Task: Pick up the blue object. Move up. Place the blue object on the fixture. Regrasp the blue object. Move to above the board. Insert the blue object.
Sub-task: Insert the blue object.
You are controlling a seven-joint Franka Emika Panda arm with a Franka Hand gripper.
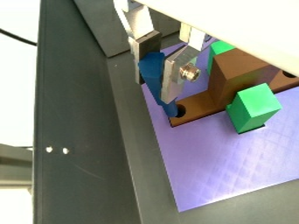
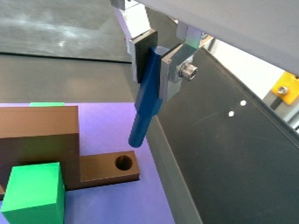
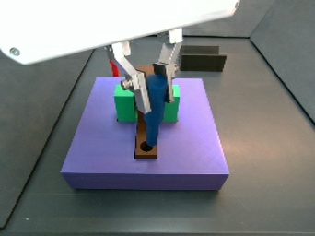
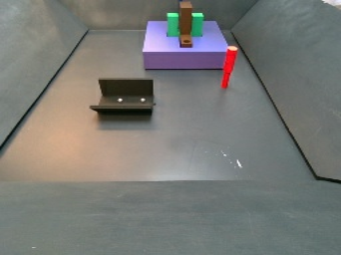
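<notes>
White-shelled arm housing above the gripper (image 2: 156,58). Flat silver finger plates (image 1: 187,68) with dark pads, each fastened with a round screw.

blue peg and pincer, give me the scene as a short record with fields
pincer: above the board's hole end, shut on the blue peg
blue peg: held tilted, lower tip just above the hole, not yet in
board: brown plank on the purple platform, flanked by green blocks
hole: open, near the plank's end
green blocks: either side of the plank
purple platform: carries the board
fixture: on the floor, apart from the platform, nothing on it
red peg: upright beside the platform
stage: peg over the hole, insertion not done
</notes>
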